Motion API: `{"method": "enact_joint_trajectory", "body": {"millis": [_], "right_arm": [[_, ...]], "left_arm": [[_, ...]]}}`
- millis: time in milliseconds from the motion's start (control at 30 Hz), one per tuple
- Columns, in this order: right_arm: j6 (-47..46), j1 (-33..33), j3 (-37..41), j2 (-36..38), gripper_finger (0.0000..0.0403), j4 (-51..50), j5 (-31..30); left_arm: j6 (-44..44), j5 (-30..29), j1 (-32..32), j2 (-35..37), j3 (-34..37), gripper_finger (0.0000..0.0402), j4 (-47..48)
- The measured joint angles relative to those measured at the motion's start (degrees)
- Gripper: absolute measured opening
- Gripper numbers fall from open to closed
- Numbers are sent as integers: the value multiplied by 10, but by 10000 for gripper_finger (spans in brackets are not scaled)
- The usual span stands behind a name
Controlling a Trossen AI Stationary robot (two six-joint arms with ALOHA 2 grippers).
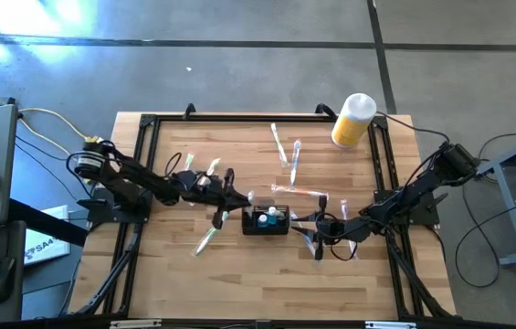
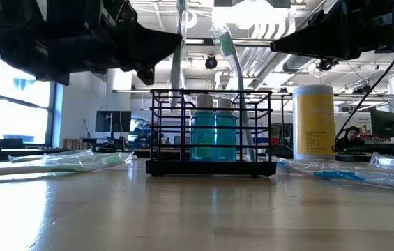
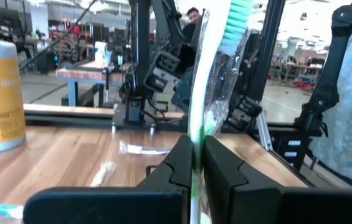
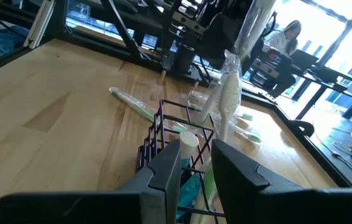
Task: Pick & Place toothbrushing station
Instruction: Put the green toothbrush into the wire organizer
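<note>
Left gripper (image 3: 197, 163): clamped on wrapped green toothbrush (image 3: 210, 81), just beside caddy. Right gripper (image 4: 195, 163): fingers apart, over caddy's other end. Toothbrushing station (image 1: 266, 220): mid-table, holding blue bottles (image 2: 214, 136).

**Colours and patterns on the table**

- Caddy (image 2: 210, 132): black wire mesh, an open grid pattern; a solid black base.
- Two bottles (image 2: 214, 136) inside it: translucent teal-blue with white caps.
- Toothbrush (image 3: 216, 68) in the left gripper (image 3: 197, 158): white handle with green head, clear wrapper; the fingers matt black.
- Toothbrush (image 4: 225, 99) above the right gripper (image 4: 194, 165): pale, in clear crinkled wrapper; green shows lower down.
- Cylinder (image 1: 353, 120): yellow body, white cap, faint pale print on the side.
- Loose wrapped toothbrushes (image 1: 287, 146): clear film over white, green and pinkish tints.
- Table (image 1: 239, 283): light wood, plank grain, black metal frame.
- Arms: dark, nearly black.
</note>
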State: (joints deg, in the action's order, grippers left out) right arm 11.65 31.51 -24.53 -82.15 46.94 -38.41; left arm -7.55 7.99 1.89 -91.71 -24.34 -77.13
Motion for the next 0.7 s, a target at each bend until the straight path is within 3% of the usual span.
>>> {"method": "enact_joint_trajectory", "body": {"millis": [233,700], "right_arm": [[0,0,0,0,82,0,0],[1,0,0,0,82,8,0]], "left_arm": [[-8,-2,0,-28,33,10,-84],[-19,-11,0,-91,29,10,-125]]}}
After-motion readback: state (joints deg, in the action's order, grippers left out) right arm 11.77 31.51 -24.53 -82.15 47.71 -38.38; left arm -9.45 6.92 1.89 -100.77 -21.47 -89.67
